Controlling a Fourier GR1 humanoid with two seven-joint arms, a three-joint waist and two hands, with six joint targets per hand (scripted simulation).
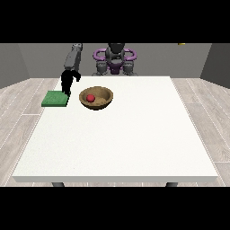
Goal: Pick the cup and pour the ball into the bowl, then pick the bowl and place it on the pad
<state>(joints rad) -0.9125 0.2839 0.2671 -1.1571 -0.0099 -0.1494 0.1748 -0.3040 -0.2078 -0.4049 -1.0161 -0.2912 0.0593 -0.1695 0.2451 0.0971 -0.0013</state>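
I see the white table with much open surface: the whole near half and the right side carry nothing, and all things sit in the far left part. The green pad lies flat at the table's left edge, reaching out over that edge. The wooden bowl stands just beside the pad, on its right, apart from it by a small gap. The red ball lies inside the bowl.

The hand at the view's left hangs over the far right corner of the pad, pointing down. The bowl is to the right of this hand and does not touch it. Whether its fingers are released or clenched, I cannot tell; I see nothing held in them.
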